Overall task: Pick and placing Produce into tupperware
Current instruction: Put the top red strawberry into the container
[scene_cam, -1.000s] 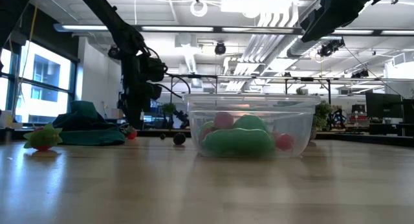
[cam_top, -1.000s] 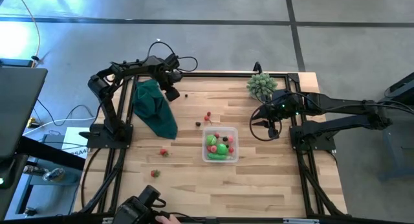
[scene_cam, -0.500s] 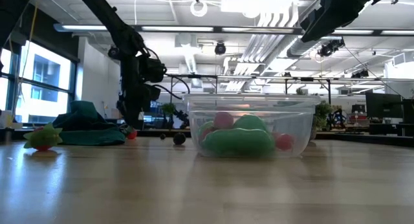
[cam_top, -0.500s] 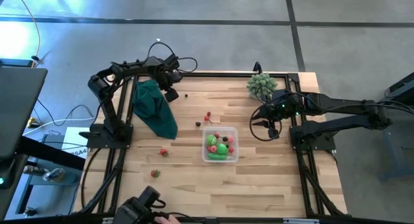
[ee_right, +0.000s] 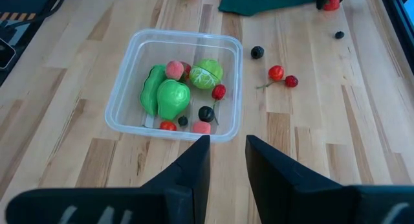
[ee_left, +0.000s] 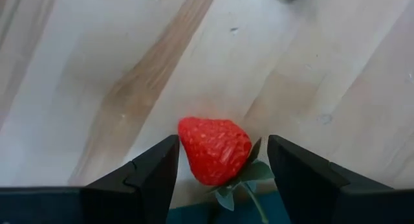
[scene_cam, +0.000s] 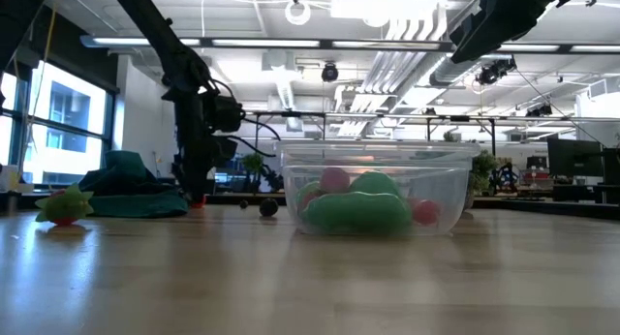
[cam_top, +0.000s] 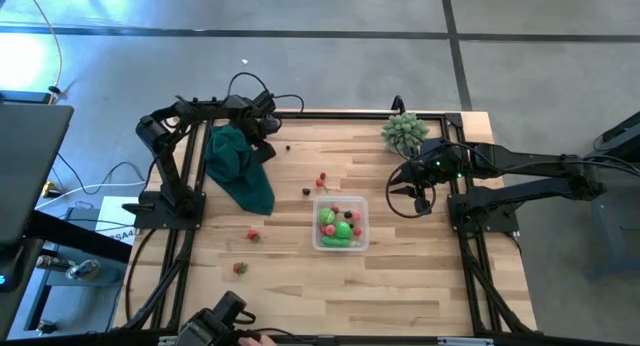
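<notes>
While my left gripper (ee_left: 220,162) is spread around a strawberry (ee_left: 214,149) at the cloth (cam_top: 238,165), upper left | right gripper (ee_right: 226,160) waits apart, center right | tupperware (cam_top: 341,225) center, holds produce (ee_right: 171,97).

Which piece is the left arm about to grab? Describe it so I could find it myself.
Start at the dark green cloth near the table's far left corner. At its far edge the left hand is lowered, fingers open on either side of a strawberry lying on the wood. It is plain red with a green leaf, unlike the small dark berry beside it.
</notes>
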Robot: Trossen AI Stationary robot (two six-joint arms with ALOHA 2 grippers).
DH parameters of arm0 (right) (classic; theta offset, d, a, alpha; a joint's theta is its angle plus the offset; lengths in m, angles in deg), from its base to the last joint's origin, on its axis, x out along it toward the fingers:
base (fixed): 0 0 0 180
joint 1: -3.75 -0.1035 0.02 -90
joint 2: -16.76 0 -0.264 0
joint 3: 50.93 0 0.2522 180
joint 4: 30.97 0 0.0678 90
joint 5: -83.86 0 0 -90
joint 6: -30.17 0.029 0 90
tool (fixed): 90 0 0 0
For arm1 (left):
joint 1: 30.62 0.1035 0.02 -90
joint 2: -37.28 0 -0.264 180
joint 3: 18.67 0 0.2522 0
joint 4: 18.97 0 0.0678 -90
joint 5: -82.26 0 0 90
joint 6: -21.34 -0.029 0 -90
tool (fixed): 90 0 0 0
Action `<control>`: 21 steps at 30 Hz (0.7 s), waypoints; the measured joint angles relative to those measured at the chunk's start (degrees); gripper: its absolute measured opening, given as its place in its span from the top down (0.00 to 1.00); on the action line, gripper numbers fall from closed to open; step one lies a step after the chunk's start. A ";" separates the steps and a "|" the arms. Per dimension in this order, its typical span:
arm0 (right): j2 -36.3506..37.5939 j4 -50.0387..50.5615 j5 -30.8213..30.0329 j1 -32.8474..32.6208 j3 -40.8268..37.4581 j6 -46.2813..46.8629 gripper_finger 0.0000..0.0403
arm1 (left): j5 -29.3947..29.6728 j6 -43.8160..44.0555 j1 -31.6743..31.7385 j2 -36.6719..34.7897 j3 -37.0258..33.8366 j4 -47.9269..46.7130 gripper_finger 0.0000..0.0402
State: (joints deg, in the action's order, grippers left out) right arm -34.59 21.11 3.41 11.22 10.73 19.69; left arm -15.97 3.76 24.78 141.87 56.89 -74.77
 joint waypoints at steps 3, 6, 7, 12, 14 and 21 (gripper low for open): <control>0.00 0.00 0.01 0.00 0.00 0.01 0.78 | 0.45 -0.04 0.00 0.00 0.00 0.31 0.44; 0.00 0.00 0.01 -0.01 0.00 0.01 0.78 | 1.25 -0.20 0.00 -0.02 0.00 0.44 0.44; 0.00 0.00 0.02 -0.01 0.00 0.01 0.78 | 1.35 -0.18 0.02 -0.01 0.00 0.42 0.44; 0.00 0.00 0.02 -0.02 0.00 0.00 0.78 | 1.66 -0.39 0.09 0.00 0.00 0.44 0.48; 0.00 0.00 0.01 -0.01 0.00 0.00 0.78 | 1.63 -0.39 0.09 -0.02 0.00 0.79 0.52; 0.00 0.00 0.01 -0.02 0.00 0.00 0.78 | 1.32 -0.37 0.09 0.00 0.00 2.06 0.64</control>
State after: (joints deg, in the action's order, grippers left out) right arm -34.59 21.11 3.42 11.20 10.73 19.69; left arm -14.65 3.38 24.86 141.87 56.89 -72.71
